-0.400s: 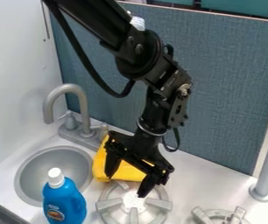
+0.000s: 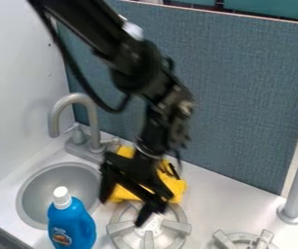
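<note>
Rises behind as woven-textured blue-gray panel [image 2: 243, 87]. Spreads below as smooth white counter [image 2: 220, 197]. Hangs as angular black gripper [image 2: 122, 210], with fingers parted, grasping nothing. Curves as round gray sink [image 2: 67, 170]. Lies beside it, behind spoked burner [image 2: 149, 238], as soft yellow cloth [image 2: 174, 187]. Has shifted view-left, baring more cloth.

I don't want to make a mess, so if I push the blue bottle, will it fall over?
The blue bottle might tip if pushed near its white cap, since it stands upright and looks taller than wide. It could be slippery, because its sides look smooth. It's probably fairly stiff, holding its shape.
</note>
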### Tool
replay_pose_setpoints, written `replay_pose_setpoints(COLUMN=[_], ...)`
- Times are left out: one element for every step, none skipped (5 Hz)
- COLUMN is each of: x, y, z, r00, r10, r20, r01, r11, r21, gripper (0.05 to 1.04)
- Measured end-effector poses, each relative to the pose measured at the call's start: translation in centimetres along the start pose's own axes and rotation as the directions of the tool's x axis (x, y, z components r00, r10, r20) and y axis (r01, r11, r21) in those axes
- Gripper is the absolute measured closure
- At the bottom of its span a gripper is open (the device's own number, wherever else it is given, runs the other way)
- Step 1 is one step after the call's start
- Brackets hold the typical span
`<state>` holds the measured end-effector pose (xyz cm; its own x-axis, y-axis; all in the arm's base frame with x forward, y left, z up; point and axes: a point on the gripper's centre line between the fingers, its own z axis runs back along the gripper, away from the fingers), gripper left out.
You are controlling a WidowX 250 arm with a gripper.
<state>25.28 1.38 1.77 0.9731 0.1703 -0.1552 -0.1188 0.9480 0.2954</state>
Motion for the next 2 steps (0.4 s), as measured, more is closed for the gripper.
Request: replay_pose_setpoints(x=[-0.8, -1.9], y=[2.5, 5.1], z=[0.3, -0.1], r00=[1.0, 1.0], r10=[0.017, 0.026], r20=[0.012, -0.004], r01=[-0.017, -0.026], r11=[1.0, 1.0], r21=[0.004, 0.002], gripper=[0.083, 0.083])
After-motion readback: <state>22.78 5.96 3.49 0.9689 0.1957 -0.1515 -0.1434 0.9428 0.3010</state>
